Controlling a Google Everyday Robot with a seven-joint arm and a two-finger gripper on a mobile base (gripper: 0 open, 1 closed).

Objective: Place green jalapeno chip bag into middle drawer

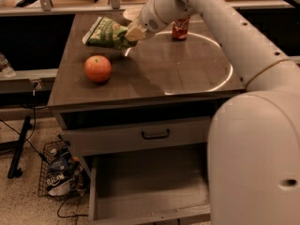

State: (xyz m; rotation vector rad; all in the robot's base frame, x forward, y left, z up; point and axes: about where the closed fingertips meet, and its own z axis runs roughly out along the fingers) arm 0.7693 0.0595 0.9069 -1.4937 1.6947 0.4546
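Upper left, the gripper (132, 33) pinches the green jalapeno chip bag (105, 32) by its edge, so it could slip before reaching the middle drawer (150, 186).

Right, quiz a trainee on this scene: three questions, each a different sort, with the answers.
1. True or false: the green jalapeno chip bag already lies in the middle drawer.
2. Pick one. The end effector is: A) inside the middle drawer; B) at the bag's right edge, over the tabletop; C) below the tabletop.
3. Short answer: which fruit sits on the tabletop, nearer the camera than the bag?

Key: 1 false, the drawer is open and bare; 2 B; 3 the apple.
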